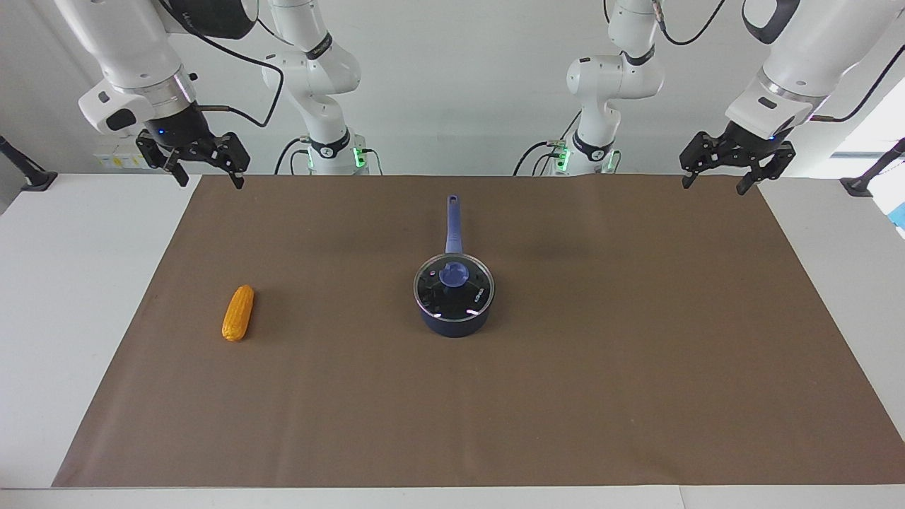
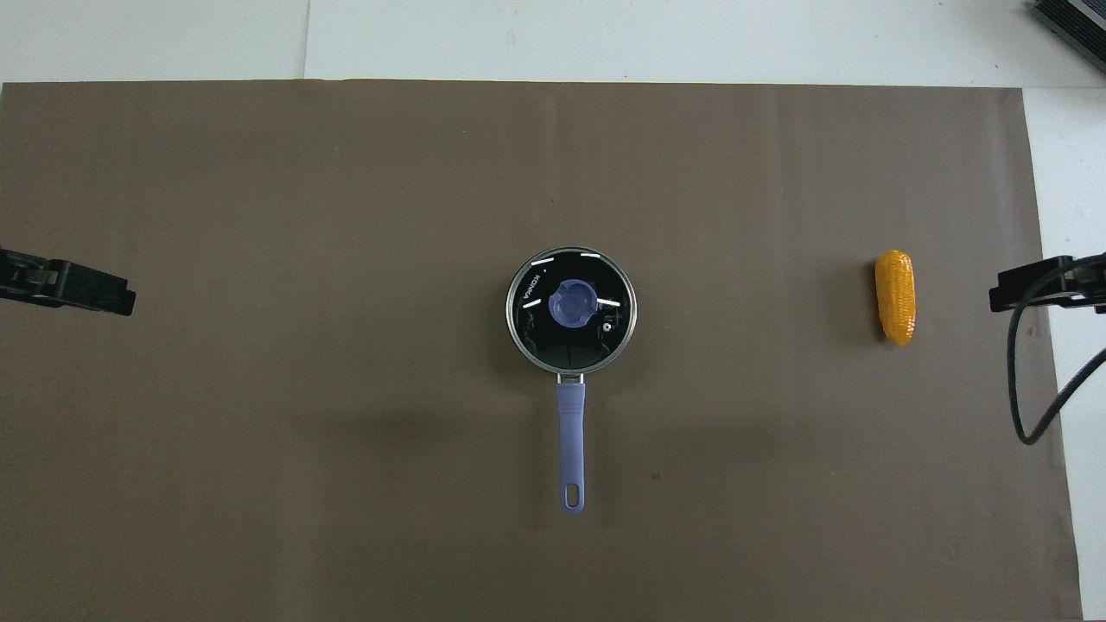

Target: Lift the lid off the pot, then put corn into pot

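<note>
The navy pot [image 1: 452, 326] stands at the middle of the brown mat, its long blue handle [image 2: 570, 432] pointing toward the robots. The glass lid [image 1: 453, 288] with its blue knob sits shut on the pot; it also shows in the overhead view [image 2: 570, 333]. The corn [image 1: 238, 312] lies on the mat toward the right arm's end, also seen in the overhead view [image 2: 895, 296]. My right gripper [image 1: 210, 179] hangs open and empty in the air over the mat's edge at its own end. My left gripper [image 1: 714, 185] hangs open and empty over the mat's edge at its own end.
A brown mat [image 1: 636, 367] covers most of the white table [image 1: 63, 297]. Black camera stands sit at both table ends near the robots [image 1: 32, 177]. A cable loops down from the right arm [image 2: 1020, 380].
</note>
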Controlling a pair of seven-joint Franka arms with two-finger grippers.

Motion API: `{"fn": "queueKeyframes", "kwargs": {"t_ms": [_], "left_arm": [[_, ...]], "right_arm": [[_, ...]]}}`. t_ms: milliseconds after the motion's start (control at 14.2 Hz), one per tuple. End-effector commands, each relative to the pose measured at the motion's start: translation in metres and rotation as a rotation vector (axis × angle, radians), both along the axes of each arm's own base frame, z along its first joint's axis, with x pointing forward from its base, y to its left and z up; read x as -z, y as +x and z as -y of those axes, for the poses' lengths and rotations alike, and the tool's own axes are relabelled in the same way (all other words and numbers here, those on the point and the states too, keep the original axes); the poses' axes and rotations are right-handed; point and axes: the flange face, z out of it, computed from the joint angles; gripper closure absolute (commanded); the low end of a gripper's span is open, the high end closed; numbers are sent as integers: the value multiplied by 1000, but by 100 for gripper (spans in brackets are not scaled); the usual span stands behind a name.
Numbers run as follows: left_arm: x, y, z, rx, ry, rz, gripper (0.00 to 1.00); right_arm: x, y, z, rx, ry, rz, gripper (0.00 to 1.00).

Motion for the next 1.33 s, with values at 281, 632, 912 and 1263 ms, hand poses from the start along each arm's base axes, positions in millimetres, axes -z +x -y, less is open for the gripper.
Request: {"fn": "queueKeyframes", "kwargs": {"t_ms": [281,632,912,1263], "left_arm": [[23,-3,50,7,-8,39,0],[39,-2,91,-26,-15,64,0],[52,-2,131,-77,-25,83,0],[72,0,171,-95,-34,96,0]], "right_arm": [[2,-2,4,-34,-3,-14,0],[12,3,16,-39,-7,42,0],[67,23,32,-62,-15,74,0],[174,81,68,-68,-42,106,0]]}}
